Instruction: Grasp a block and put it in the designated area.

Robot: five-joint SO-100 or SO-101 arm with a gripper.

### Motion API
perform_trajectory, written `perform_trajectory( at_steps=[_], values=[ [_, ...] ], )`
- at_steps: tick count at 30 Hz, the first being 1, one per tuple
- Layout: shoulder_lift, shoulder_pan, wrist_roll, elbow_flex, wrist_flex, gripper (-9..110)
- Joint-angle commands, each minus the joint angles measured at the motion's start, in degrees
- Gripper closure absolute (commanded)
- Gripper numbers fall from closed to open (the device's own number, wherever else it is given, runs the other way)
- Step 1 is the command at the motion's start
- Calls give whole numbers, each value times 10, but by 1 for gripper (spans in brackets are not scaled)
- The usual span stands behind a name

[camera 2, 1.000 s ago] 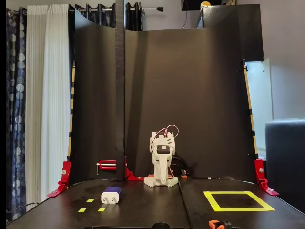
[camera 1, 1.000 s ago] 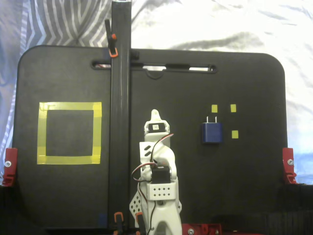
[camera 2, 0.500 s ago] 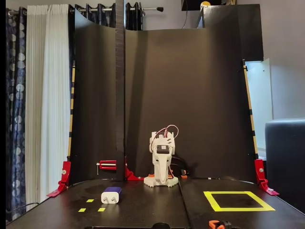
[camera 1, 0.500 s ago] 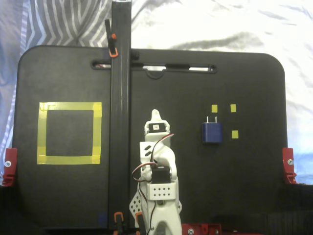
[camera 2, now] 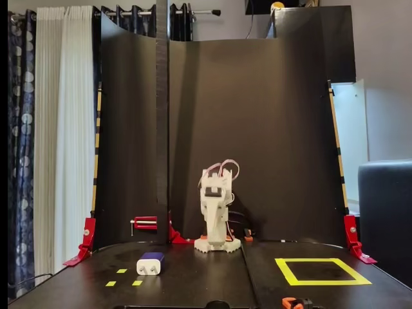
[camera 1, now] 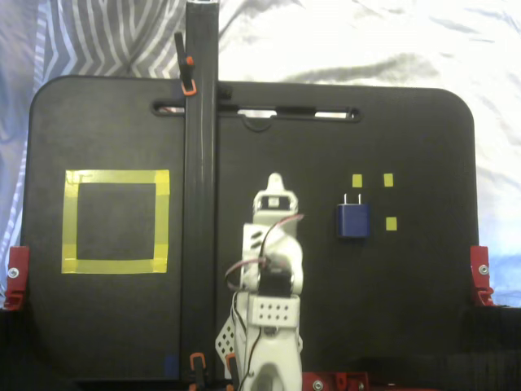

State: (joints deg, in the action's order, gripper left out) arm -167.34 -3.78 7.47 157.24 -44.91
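Black matte board carries everything in the fixed view from above. The small navy-blue squarish block with two short pale prongs on its far edge lies flat toward the board's right edge, about midway between the near and far edges. Three tiny yellow tape squares show just beside it, and it seems to lie among them as at a marked start spot. The large square outline of yellow tape with its black interior lies near the board's left edge, well apart from the block, so the carry must cross the board's whole middle. The white printed arm with its claw rises from the near edge, tip apart from the block and carrying nothing; whether its fingers are spread or pressed together I cannot tell from here. A long black bar, clamped at near and far edges, lies flat between the arm and the outline, probably as a camera or backdrop mount.

From the front fixed view, sides swap: the block rests on the board's left part, pale prong face toward the camera, beside the small squares. The tape outline lies at right. The arm stands folded at the back, its claw pointing down, state again not readable. By my judgement the reach has barely begun.
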Motion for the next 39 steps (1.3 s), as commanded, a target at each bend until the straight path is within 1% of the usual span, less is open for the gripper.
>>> perform_trajectory(
  at_steps=[1, 4, 7, 10, 14, 25, 32, 39],
  values=[
    [44, -6, 45, -87, -20, 101],
    [74, -11, 101, -132, -43, 101],
    [94, -15, 180, -158, -65, 101],
    [117, -23, 261, -176, -82, 101],
    [155, -35, 344, -200, -91, 101],
    [265, -68, 592, -282, -173, 101],
    [330, -90, 752, -304, -207, 101],
    [396, -144, 952, -350, -314, 101]
  ],
)
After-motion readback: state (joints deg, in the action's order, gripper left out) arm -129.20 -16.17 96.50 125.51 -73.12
